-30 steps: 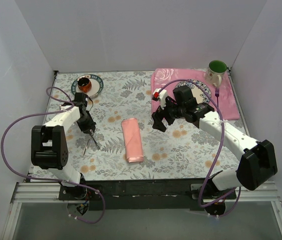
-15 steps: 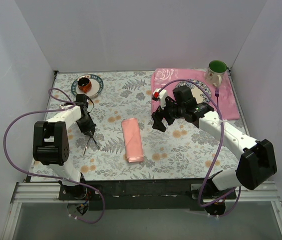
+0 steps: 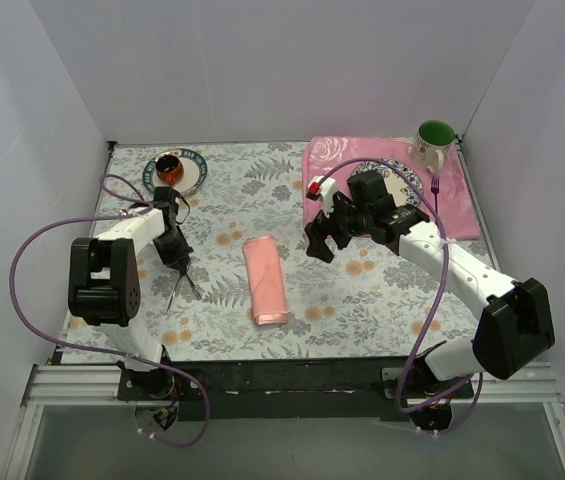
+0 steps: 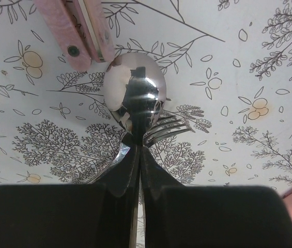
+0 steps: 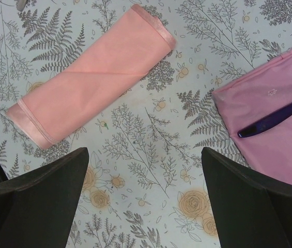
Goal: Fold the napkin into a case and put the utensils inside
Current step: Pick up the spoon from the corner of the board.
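Note:
The napkin is folded into a narrow salmon-pink case (image 3: 266, 280) that lies in the middle of the table, also seen as the case (image 5: 94, 77) in the right wrist view. My left gripper (image 3: 177, 262) stands left of it, shut on the neck of a shiny silver spoon (image 4: 135, 93). Fork tines (image 4: 166, 128) poke out just right of the spoon; I cannot tell whether the fork is held too. The utensils (image 3: 184, 288) fan out on the cloth below the fingers. My right gripper (image 3: 322, 242) hovers open to the right of the case, with only tablecloth between its fingers (image 5: 37, 196).
A rose-patterned pink placemat (image 3: 362, 160) at the back right carries a plate (image 3: 402, 185), a purple fork (image 3: 435, 190) and a purple knife (image 5: 275, 118). A green mug (image 3: 434, 140) stands at its far corner. At the back left a plate (image 3: 194, 175) holds a small cup.
My left gripper has closed the last bit onto the spoon, and its arm has shifted slightly. The right arm and the case have not moved.

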Available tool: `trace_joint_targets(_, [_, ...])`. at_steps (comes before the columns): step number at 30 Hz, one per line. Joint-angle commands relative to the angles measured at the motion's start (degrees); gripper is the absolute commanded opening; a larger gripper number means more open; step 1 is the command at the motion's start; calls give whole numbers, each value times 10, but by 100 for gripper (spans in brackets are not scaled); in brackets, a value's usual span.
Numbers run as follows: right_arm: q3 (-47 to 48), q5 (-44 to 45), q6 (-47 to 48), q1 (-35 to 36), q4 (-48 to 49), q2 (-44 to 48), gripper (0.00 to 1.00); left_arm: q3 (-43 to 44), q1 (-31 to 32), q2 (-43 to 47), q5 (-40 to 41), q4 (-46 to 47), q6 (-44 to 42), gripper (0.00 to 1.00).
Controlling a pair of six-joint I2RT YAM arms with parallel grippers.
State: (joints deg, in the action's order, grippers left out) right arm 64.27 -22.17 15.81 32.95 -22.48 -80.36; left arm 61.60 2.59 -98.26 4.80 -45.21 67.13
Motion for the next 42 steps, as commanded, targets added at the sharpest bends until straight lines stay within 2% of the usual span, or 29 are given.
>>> trace_joint_targets(1, [25, 4, 2, -3, 10, 6, 99, 4, 22, -21, 0, 13, 2, 0])
trace_joint_targets(3, [28, 2, 2, -4, 9, 6, 99, 2, 27, -18, 3, 11, 2, 1])
trace_joint_targets(5, [30, -1, 2, -4, 9, 6, 99, -3, 28, -12, 12, 14, 2, 7])
trace_joint_targets(11, [28, 1, 4, -5, 9, 11, 99, 7, 29, 2, 3, 3, 0, 8])
trace_joint_targets(19, [37, -6, 3, -5, 10, 3, 99, 9, 40, 39, -3, -3, 1, 21])
trace_joint_targets(34, [37, -1, 3, -5, 12, -2, 99, -23, 46, 33, 22, 3, 1, 22])
trace_joint_targets(42, [36, -2, 1, -5, 12, -6, 99, -26, 46, 3, 17, 21, -2, 23])
